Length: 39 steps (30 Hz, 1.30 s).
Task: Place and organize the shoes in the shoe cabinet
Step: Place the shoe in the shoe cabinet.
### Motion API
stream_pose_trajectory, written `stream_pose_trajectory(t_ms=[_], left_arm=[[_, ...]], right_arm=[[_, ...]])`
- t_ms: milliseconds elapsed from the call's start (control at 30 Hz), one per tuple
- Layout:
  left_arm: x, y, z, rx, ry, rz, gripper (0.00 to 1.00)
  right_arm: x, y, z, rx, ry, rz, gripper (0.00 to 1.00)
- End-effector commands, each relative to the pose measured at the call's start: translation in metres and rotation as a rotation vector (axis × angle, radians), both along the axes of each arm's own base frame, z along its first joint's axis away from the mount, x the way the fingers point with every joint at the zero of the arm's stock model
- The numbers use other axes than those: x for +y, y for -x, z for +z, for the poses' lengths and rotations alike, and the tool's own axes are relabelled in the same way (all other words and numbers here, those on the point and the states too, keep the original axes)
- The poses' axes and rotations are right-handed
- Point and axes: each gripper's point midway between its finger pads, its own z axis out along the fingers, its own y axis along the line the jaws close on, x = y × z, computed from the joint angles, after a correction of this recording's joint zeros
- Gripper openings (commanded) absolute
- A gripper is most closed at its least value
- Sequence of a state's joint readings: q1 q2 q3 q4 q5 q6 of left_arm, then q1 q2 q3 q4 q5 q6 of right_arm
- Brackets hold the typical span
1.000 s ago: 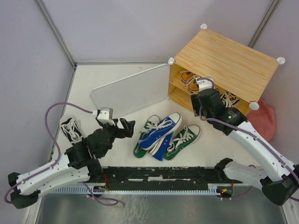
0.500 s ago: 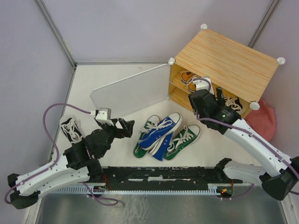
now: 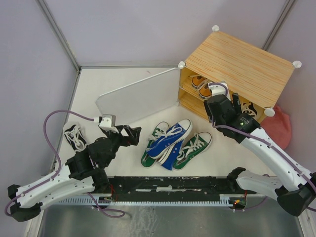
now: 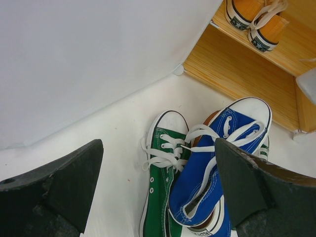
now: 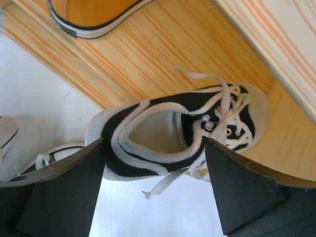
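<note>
The shoe cabinet [image 3: 242, 64] stands at the back right with its door panel [image 3: 136, 98] swung open to the left. Two orange shoes [image 3: 200, 84] sit on its upper shelf. One black shoe [image 5: 173, 131] lies on the same shelf [image 5: 148, 64], heel jutting past the edge. My right gripper [image 5: 154, 144] [image 3: 237, 104] is open, one finger on each side of that heel. Green shoes [image 3: 195, 147] and blue shoes [image 3: 172, 137] lie piled mid-table. My left gripper [image 4: 158, 148] [image 3: 134, 134] hangs open over a green shoe [image 4: 160, 187] and a blue shoe [image 4: 212, 168].
A second black shoe [image 3: 74, 136] lies by the left wall beside the left arm. A pink cloth [image 3: 281, 126] sits behind the cabinet's right corner. The door panel [image 4: 98, 59] stands slanted left of the cabinet mouth.
My right gripper's jaws have spread apart from the black shoe, and the wrist has shifted a little at the cabinet mouth. The left arm has barely crept forward.
</note>
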State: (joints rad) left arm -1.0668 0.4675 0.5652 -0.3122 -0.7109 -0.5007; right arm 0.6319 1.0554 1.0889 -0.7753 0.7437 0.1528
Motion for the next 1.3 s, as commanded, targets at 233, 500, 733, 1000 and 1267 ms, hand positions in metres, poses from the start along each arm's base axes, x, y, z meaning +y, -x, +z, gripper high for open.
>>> stream_pose_trajectory(t_ms=[233, 500, 733, 1000, 1267], left_arm=[[0.003, -0.003, 0.007, -0.006, 0.048, 0.040, 0.99], [0.001, -0.004, 0.009, -0.006, 0.032, 0.035, 0.99], [-0.003, -0.006, 0.009, -0.007, 0.029, 0.034, 0.99], [-0.008, -0.008, 0.016, -0.017, 0.041, 0.027, 0.99], [-0.011, -0.008, 0.022, -0.034, 0.057, 0.013, 0.99]], right_arm=[[-0.061, 0.011, 0.025, -0.102, 0.190, -0.262, 0.88], [0.018, 0.017, -0.006, 0.093, -0.089, 0.186, 0.85], [0.071, 0.043, 0.002, 0.126, -0.341, 0.432, 0.80], [0.085, 0.046, 0.080, -0.006, -0.280, 0.513, 0.77], [0.055, -0.008, 0.128, -0.173, -0.008, 0.286, 0.81]])
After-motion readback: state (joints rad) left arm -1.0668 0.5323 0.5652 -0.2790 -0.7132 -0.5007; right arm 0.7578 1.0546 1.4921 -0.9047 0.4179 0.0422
